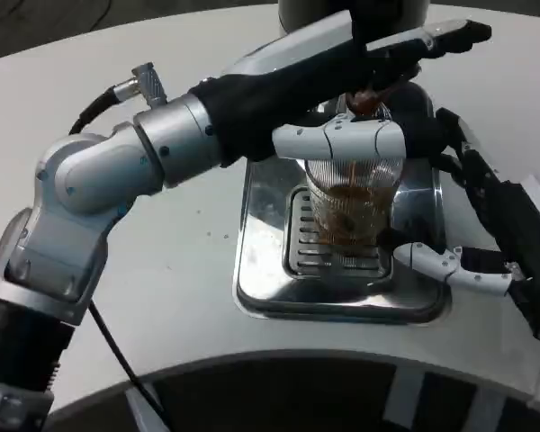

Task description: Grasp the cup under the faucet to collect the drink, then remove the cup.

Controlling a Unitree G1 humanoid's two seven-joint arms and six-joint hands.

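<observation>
A clear ribbed cup [349, 200] stands on the grate of the steel drip tray [256, 270], partly filled with brown drink. My right hand [486, 202] comes in from the right and reaches open toward the cup, with the thumb [450, 266] low beside its base. The faucet spout [364, 99] sits just above the cup's mouth. My left hand [405, 52] reaches across from the left and rests on top of the faucet with its fingers stretched out flat, pressing on it.
The dispenser body [351, 11] rises behind the tray at the top edge. My left forearm [207, 121] spans the table above the tray's left side. A black cable [108, 337] hangs near the table's curved front edge [279, 364].
</observation>
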